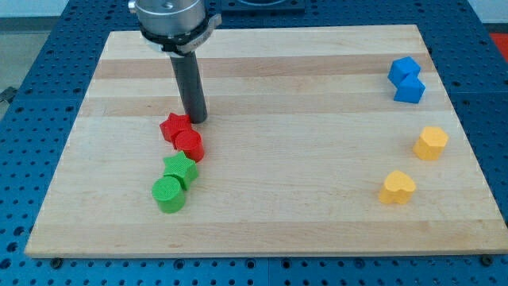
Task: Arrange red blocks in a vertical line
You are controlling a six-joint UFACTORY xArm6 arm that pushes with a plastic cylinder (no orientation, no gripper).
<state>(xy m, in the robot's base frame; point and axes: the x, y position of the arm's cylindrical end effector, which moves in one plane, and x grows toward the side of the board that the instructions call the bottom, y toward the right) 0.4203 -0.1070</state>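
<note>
A red star block lies left of the board's middle, with a red cylinder touching it just below and to its right. My tip rests on the board right beside the red star's upper right, very close to it. A green star block lies just below the red cylinder, and a green cylinder sits below that. The four blocks form a rough column.
Two blue blocks sit joined at the view's upper right. A yellow block is at the right, and a yellow heart-like block is below it. The wooden board ends near all sides.
</note>
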